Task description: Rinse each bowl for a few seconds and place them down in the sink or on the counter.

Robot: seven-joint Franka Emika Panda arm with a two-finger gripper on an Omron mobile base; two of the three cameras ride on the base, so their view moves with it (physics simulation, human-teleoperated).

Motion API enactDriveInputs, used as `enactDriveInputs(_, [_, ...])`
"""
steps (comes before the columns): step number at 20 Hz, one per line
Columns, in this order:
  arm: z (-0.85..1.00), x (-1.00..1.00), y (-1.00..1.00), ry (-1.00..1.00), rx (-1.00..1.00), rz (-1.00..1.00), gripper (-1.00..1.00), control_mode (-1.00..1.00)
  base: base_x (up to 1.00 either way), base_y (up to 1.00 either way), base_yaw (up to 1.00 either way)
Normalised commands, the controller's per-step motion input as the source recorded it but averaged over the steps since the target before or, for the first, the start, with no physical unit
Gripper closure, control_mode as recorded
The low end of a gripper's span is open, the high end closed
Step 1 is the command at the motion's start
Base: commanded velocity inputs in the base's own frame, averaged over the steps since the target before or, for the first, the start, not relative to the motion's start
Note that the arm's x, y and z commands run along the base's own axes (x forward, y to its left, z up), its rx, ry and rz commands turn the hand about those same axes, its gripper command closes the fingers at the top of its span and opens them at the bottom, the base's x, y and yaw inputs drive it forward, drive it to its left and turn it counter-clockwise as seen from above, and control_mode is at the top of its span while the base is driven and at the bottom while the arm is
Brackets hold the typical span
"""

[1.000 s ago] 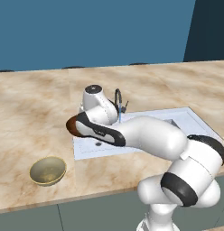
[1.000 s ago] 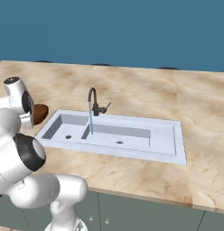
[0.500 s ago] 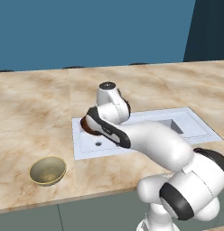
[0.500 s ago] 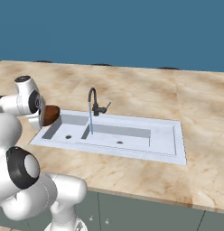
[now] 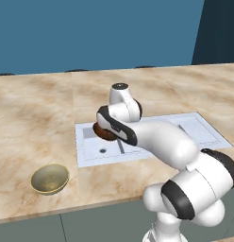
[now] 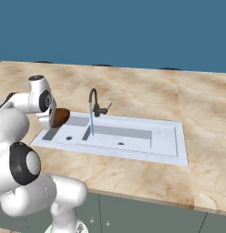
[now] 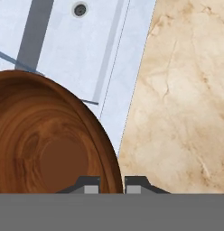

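The dark reddish-brown bowl (image 7: 46, 144) hangs tilted over the left basin of the white sink (image 7: 86, 45), and my gripper (image 7: 112, 186) is shut on its rim, one finger inside and one outside. From the right base the bowl (image 6: 61, 117) sits just left of the dark faucet (image 6: 93, 101), apart from the thin blue water stream (image 6: 91, 122). From the left base the brown bowl (image 5: 104, 133) peeks out under my wrist above the sink (image 5: 185, 130). The olive-gold bowl (image 5: 49, 178) stands upright on the counter (image 5: 38, 118), near its front edge, left of the sink.
Beige marble counter (image 6: 146, 88) runs wide on all sides of the sink. A small round drain (image 7: 80, 9) lies in the left basin and another drain (image 6: 120, 144) in the right one. A blue wall stands behind the counter.
My arm has swung right, carrying the brown bowl from above the counter at the sink's left edge to over the left basin, closer to the faucet.
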Motion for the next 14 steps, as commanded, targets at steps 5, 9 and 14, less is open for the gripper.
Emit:
enactDriveInputs(5, [0.00, 0.15, -0.30, 0.00, -0.07, -0.03, 1.00, -1.00, 0.00, 0.00, 0.00])
enactDriveInputs(9, [-0.06, 0.17, -0.18, 0.00, -0.09, -0.04, 1.00, -1.00, 0.00, 0.00, 0.00])
enactDriveInputs(14, [-0.11, 0.12, -0.25, 0.00, -0.08, -0.06, 1.00, -1.00, 0.00, 0.00, 0.00])
